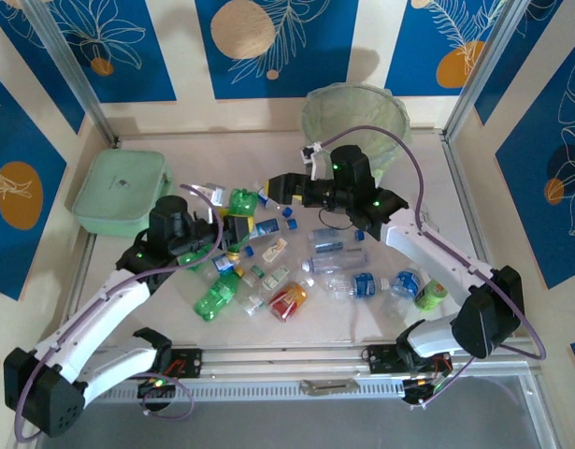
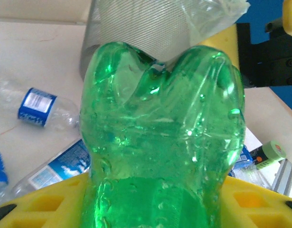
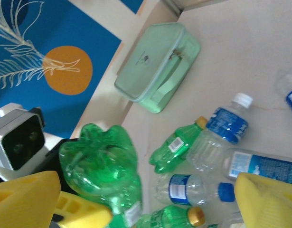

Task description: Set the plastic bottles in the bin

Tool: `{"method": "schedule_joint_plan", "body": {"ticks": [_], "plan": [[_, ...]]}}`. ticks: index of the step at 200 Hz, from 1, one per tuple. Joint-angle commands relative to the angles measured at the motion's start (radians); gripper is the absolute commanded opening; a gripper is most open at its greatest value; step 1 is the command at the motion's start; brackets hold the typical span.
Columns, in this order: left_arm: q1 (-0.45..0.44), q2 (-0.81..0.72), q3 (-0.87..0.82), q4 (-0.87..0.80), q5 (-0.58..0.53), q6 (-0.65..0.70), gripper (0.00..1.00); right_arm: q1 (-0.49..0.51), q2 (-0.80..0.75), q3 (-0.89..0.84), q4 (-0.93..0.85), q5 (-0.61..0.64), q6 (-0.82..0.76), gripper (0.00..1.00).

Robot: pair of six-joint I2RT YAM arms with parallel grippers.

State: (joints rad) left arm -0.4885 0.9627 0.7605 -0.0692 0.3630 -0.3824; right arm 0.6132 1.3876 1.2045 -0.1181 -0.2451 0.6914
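While your left hand [image 1: 229,223] is pinching the crushed green bottle [image 2: 160,142] above mid-bench [image 1: 222,159], you are wanting your empty, wide-open right hand [image 1: 274,188] closing squarely around it before heading for the far-right bin [image 1: 354,114].

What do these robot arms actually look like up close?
The left arm and right arm have white shells between chunky black joints, with small green lights. A purple cable loops along each. The fingers are bright yellow, blocky pads.
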Motion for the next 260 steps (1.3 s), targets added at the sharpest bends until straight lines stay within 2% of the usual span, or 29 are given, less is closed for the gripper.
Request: {"method": "schedule_joint_plan", "body": {"ticks": [1, 47, 119, 170, 191, 215, 232, 246, 260], "plan": [[-0.049, 0.024, 0.026, 0.141, 0.004, 0.032, 0.38, 0.025, 0.02, 0.036, 0.042, -0.049, 0.038, 0.94], [-0.125, 0.071, 0.039, 0.188, -0.039, 0.054, 0.38, 0.06, 0.063, 0.055, 0.043, -0.041, 0.05, 0.94], [-0.146, 0.077, 0.034, 0.195, -0.111, 0.057, 0.39, 0.097, 0.1, 0.085, -0.008, -0.001, 0.021, 0.89], [-0.15, 0.079, 0.034, 0.206, -0.138, 0.055, 0.4, 0.1, 0.1, 0.076, -0.015, 0.016, 0.025, 0.76], [-0.152, 0.075, 0.03, 0.213, -0.133, 0.05, 0.42, 0.1, 0.103, 0.072, -0.009, 0.017, 0.029, 0.66], [-0.155, 0.066, 0.018, 0.225, -0.127, 0.045, 0.52, 0.097, 0.11, 0.073, -0.002, 0.014, 0.034, 0.62], [-0.156, 0.055, 0.008, 0.226, -0.129, 0.038, 0.81, 0.09, 0.108, 0.073, -0.001, 0.027, 0.035, 0.62], [-0.154, 0.039, -0.006, 0.221, -0.143, 0.03, 0.99, 0.076, 0.105, 0.076, 0.0, 0.037, 0.025, 0.62], [-0.154, 0.012, -0.029, 0.218, -0.165, 0.021, 0.99, 0.056, 0.101, 0.082, -0.007, 0.05, 0.008, 0.62]]}}
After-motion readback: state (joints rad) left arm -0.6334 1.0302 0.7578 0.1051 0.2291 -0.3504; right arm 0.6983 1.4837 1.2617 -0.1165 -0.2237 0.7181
